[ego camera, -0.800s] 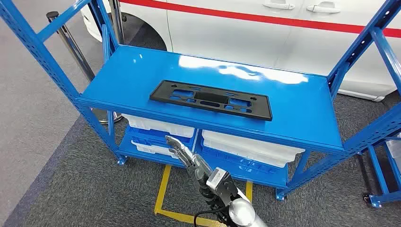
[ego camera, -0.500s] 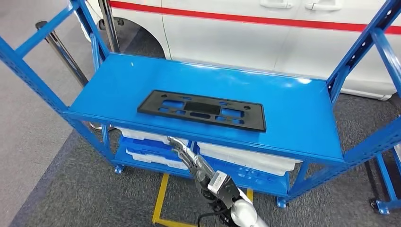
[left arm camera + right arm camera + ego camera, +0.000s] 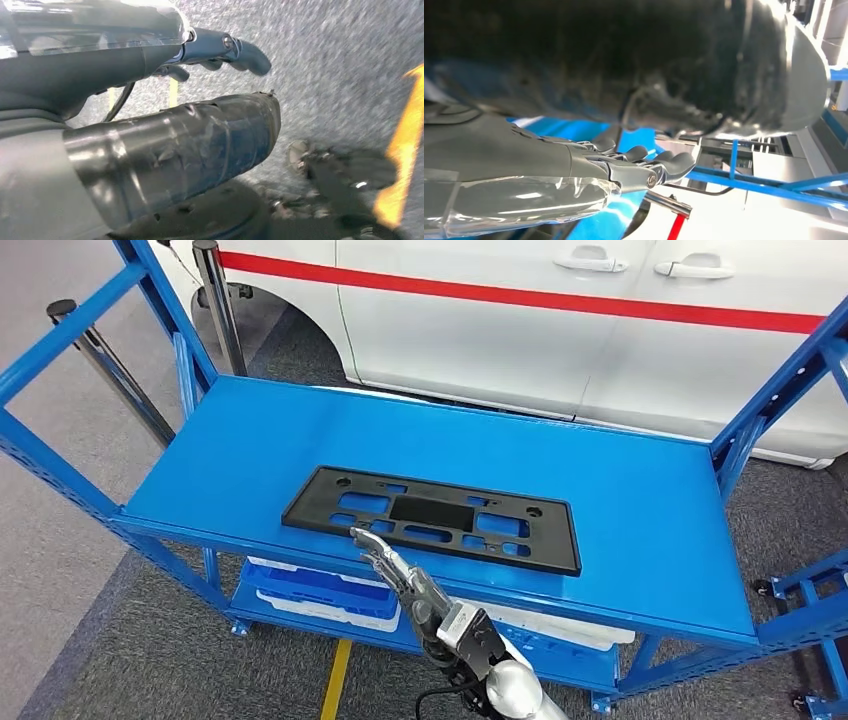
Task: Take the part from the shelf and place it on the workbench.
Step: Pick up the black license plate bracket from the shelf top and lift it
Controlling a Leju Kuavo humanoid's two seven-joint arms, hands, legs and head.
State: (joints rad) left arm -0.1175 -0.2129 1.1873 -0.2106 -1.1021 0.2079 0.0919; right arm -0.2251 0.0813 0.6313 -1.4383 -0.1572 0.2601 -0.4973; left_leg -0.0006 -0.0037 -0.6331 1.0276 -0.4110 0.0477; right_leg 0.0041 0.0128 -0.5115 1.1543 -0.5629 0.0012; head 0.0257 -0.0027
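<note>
The part (image 3: 430, 520) is a flat black plate with several cut-outs. It lies flat on the blue top shelf (image 3: 640, 510), near the front edge. My right hand (image 3: 385, 560) reaches up over that front edge, fingers stretched out and holding nothing, its fingertips (image 3: 362, 536) at the part's near edge. In the right wrist view the right hand (image 3: 624, 162) shows straight fingers with blue shelf (image 3: 601, 220) beyond them. My left hand (image 3: 220, 47) hangs over grey carpet with its fingers loosely extended and nothing in it.
Blue uprights (image 3: 770, 400) rise at both ends of the shelf. White bins (image 3: 320, 590) sit on the lower level. A white car with a red stripe (image 3: 560, 300) stands close behind. Two stanchion posts (image 3: 220, 305) are at the back left. Yellow floor tape (image 3: 335, 680) lies below.
The whole picture has shifted, so the camera has moved nearer to the shelf. My right hand has hardly moved, but now appears at the top shelf's front edge by the part.
</note>
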